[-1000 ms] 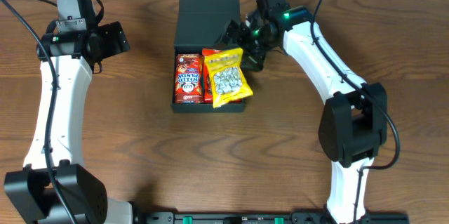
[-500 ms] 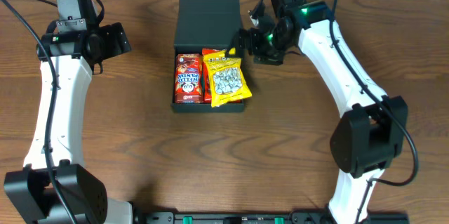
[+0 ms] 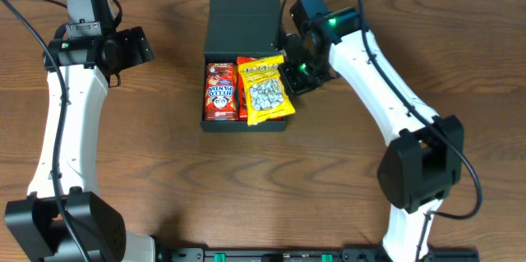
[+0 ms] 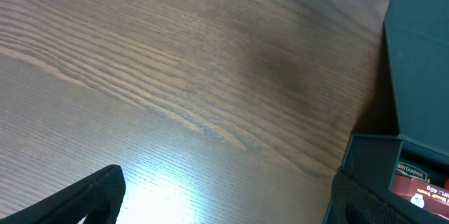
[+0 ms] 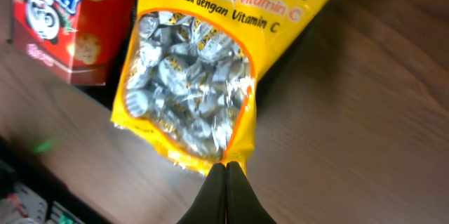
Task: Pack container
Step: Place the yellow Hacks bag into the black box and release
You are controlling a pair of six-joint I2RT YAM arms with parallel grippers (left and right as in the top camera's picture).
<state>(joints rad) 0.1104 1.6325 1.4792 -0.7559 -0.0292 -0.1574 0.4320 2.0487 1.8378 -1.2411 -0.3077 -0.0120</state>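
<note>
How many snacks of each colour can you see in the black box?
Red Hello Panda box: 1
Yellow sweets bag: 1
Orange-red packet, mostly hidden under the yellow one: 1
Total: 3 snacks in the container

The overhead camera looks down at a slant from well above the table point(image 3: 164, 180) and takes in both arms except their bases. The left wrist camera sits behind the left gripper point(image 4: 231, 208) and tilts down at nearby wood. A corner of the container point(image 4: 421, 76) shows ahead of the finger at the frame's right. The right wrist camera looks down past the right gripper point(image 5: 226, 175) from very near. The yellow sweets bag point(image 5: 196, 83) lies just ahead of its tips, and the red packet point(image 5: 63, 20) is beyond, toward the frame's left. The overhead view shares the container with the left wrist view, and the bag and packet with the right wrist view.
</note>
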